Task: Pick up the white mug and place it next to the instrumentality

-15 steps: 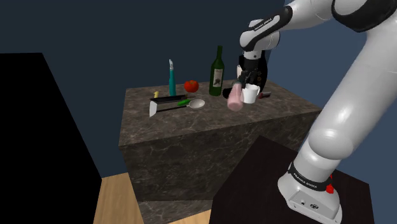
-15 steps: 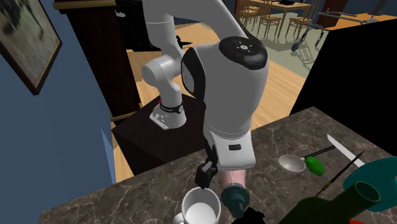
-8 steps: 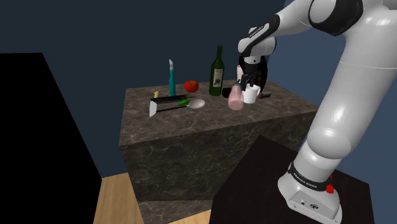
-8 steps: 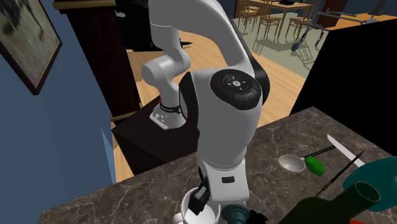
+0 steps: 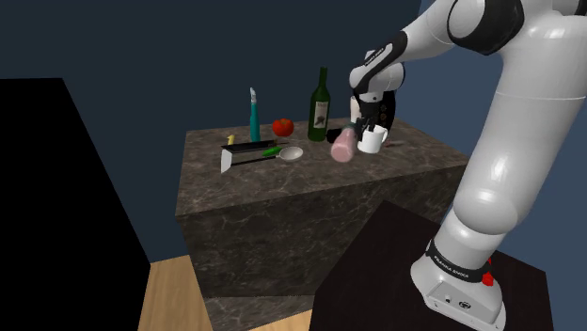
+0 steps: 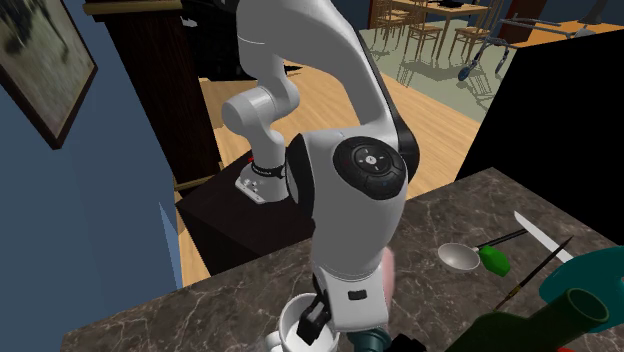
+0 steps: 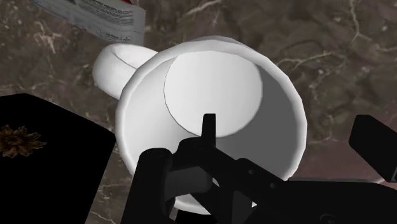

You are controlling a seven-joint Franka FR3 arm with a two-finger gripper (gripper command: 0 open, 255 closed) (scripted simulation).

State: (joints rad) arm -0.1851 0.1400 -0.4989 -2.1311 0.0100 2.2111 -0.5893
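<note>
The white mug (image 5: 374,142) stands upright near the right end of the dark marble counter (image 5: 282,188) in the shoulder view. My black gripper (image 5: 367,125) hangs right over it. In the wrist view the mug (image 7: 213,83) is seen from above with its handle pointing away from the fingers. My gripper (image 7: 289,127) is open and straddles the rim, one finger inside the cup and the other outside, neither touching the wall. In the second exterior view the hand (image 6: 312,325) covers most of the mug (image 6: 290,322).
A pink bottle (image 5: 344,146) lies on its side close beside the mug. Further along the counter are a green wine bottle (image 5: 321,105), a tomato (image 5: 283,126), a teal bottle (image 5: 254,118), a spoon (image 6: 460,257), a small green object (image 6: 493,260) and a knife (image 6: 540,235). A black object (image 7: 38,146) lies beside the mug.
The hand has come down over the mug, and one finger has dipped inside the rim. The mug has shifted slightly.
</note>
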